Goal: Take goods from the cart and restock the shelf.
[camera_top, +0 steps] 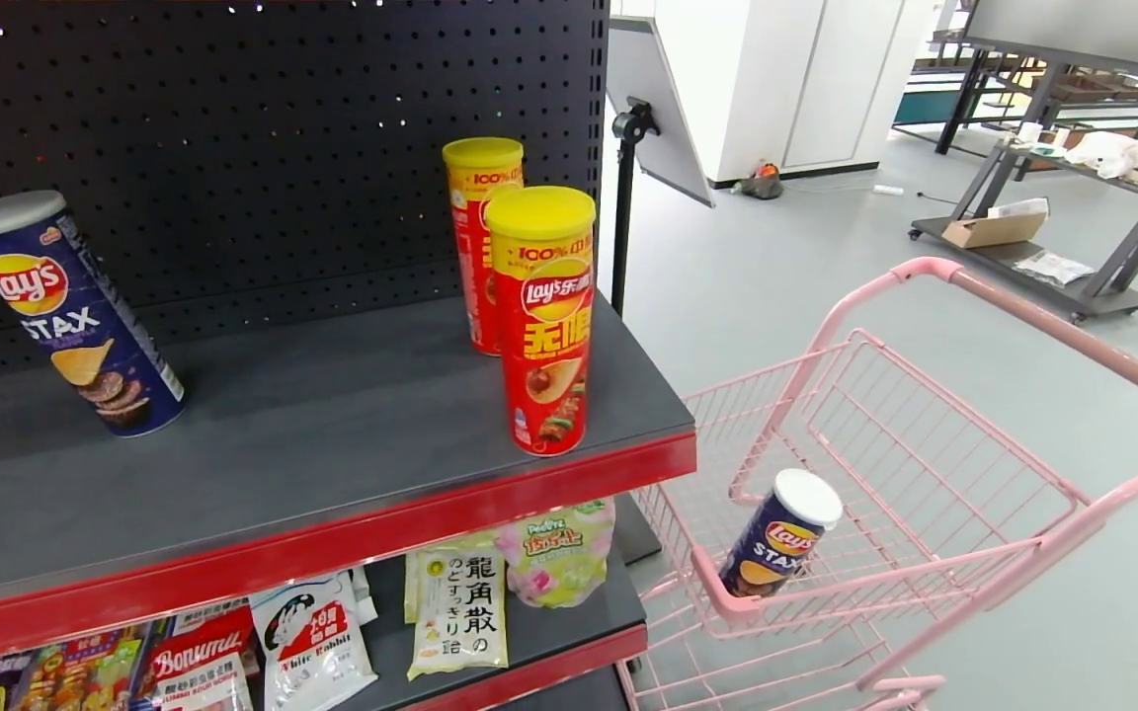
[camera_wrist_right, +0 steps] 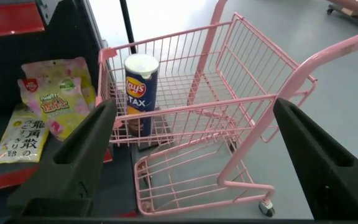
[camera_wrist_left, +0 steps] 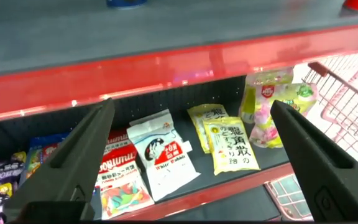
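Grey floor (camera_top: 826,257) runs out behind a dark shelf (camera_top: 332,425) backed by black pegboard (camera_top: 283,148), and a pink cart (camera_top: 1043,326) stands on that floor at about 4 o'clock from the shelf's end. One blue can (camera_top: 781,538) with a white lid stands in the cart's basket, in the corner nearest the shelf. The right wrist view shows it upright against the wire wall. The right gripper (camera_wrist_right: 194,102) faces the cart from its near side, well apart from the can. Its two dark fingers (camera_wrist_right: 73,162) are spread as wide as they show, with nothing between them and nothing touched. The left gripper (camera_wrist_left: 191,106) is just as wide apart and bare, and faces the red front edge of the shelf and the lower shelf beneath it. On the upper board stand two red cans with yellow lids, the front red can (camera_top: 544,326) near the edge and the rear red can (camera_top: 470,227) just behind it at about 11 o'clock. A second blue can (camera_top: 70,311) stands far off at their 9 o'clock, close to the pegboard. On the lower shelf lie snack bags: a white bag (camera_top: 317,637), a yellow sachet (camera_top: 458,612) at its 3 o'clock, and beyond that a pink-green bag (camera_top: 557,553) nearest the cart.
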### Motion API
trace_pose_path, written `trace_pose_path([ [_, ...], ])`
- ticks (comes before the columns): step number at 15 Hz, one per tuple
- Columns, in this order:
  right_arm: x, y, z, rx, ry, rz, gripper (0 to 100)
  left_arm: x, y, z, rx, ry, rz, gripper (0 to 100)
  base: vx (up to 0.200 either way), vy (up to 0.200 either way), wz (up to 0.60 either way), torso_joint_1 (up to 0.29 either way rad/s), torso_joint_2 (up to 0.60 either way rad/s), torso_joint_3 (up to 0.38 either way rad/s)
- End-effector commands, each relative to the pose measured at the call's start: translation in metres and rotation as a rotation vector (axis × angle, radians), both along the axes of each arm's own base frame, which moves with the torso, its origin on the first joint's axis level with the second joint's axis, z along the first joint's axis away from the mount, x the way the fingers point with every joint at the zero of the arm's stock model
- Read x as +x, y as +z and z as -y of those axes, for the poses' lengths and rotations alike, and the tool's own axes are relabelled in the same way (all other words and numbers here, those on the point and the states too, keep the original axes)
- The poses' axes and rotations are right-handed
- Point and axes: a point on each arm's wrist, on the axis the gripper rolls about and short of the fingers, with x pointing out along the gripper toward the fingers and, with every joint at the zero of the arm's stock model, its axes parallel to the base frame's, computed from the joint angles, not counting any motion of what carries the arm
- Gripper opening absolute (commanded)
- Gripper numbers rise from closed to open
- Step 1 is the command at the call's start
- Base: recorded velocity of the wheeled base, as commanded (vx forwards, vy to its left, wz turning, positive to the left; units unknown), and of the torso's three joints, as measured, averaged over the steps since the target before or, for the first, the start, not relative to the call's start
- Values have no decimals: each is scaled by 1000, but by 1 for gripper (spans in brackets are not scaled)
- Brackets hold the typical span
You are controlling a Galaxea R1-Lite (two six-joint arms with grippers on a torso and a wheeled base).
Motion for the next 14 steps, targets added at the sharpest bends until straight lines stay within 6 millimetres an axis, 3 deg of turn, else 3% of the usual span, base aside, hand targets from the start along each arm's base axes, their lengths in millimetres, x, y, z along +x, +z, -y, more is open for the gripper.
trace_pose_path([
  [1, 0, 0, 0, 0, 1, 0, 100, 0, 0, 0, 0, 1, -1, 100, 0, 0, 0, -159, 403, 251],
  [7, 0, 0, 0, 0, 3, 0, 100, 0, 0, 0, 0, 1, -1, 100, 0, 0, 0, -181, 507, 324],
  [11, 0, 1, 0, -16, 4, -7, 100, 0, 0, 0, 0, 1, -1, 100, 0, 0, 0, -43, 140, 95],
  [12, 0, 18, 0, -19, 32, 7, 100, 0, 0, 0, 0, 1, -1, 100, 0, 0, 0, 0, 0, 0],
  [13, 23, 86, -1, 34, 58, -63, 100, 0, 0, 0, 0, -1, -1, 100, 0, 0, 0, 0, 0, 0],
  [14, 45, 128, -1, 127, 57, -73, 100, 0, 0, 0, 0, -1, -1, 100, 0, 0, 0, 0, 0, 0],
])
